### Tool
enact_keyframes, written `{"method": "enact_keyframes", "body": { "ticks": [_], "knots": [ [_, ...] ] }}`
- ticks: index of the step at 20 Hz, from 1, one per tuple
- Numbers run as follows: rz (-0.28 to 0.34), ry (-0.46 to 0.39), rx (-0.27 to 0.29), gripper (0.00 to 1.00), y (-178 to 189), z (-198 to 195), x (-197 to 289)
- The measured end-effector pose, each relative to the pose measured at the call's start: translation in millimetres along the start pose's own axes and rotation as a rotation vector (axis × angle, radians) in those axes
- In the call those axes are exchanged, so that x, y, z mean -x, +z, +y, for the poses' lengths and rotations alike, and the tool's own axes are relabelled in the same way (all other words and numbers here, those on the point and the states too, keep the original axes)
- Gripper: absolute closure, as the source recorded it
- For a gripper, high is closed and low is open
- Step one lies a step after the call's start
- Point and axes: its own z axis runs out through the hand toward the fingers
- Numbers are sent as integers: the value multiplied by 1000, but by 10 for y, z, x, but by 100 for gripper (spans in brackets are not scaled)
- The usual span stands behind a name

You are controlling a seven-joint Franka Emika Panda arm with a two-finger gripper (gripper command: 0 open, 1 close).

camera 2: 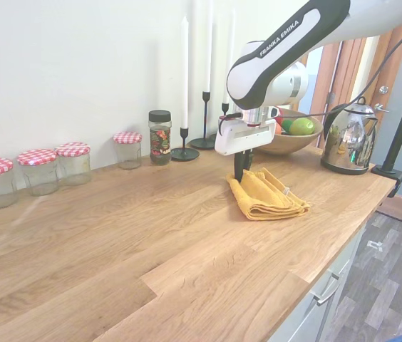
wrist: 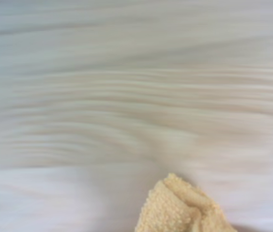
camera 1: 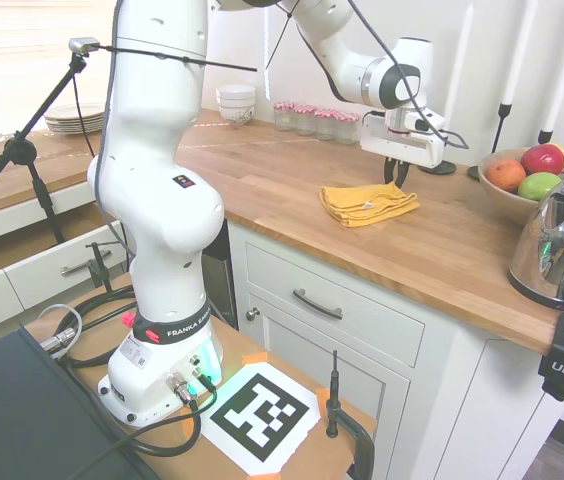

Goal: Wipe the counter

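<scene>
Wiping barely begun: end effector (camera 2: 241, 168) at the yellow cloth's (camera 2: 265, 195) far edge.
Fingers look clenched on that corner; the cloth lies folded on the counter (camera 2: 151, 249), whose long left stretch appears unwiped.

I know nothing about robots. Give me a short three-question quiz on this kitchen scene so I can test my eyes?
1. True or false: the yellow cloth lies folded on the counter.
2. Which is nearest the fruit bowl? A) the kettle B) the red-lidded jars C) the stacked white bowls
3. Fill in: the robot's hand is at the cloth's edge on the ______ side.

Key
1. True.
2. A: the kettle stands right beside the bowl, while the jars and stacked bowls are further along the counter.
3. Wall. The second exterior view shows the hand down at the cloth's back edge, towards the candlesticks.
</scene>
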Motion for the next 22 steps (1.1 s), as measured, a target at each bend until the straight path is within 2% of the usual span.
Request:
{"method": "enact_keyframes", "body": {
  "ticks": [3,13,22],
  "knots": [
    [-2,13,-9,100,-2,229,-169],
    [-3,41,-25,100,-1,563,-422],
    [-2,41,-25,100,1,611,-463]
  ]
}}
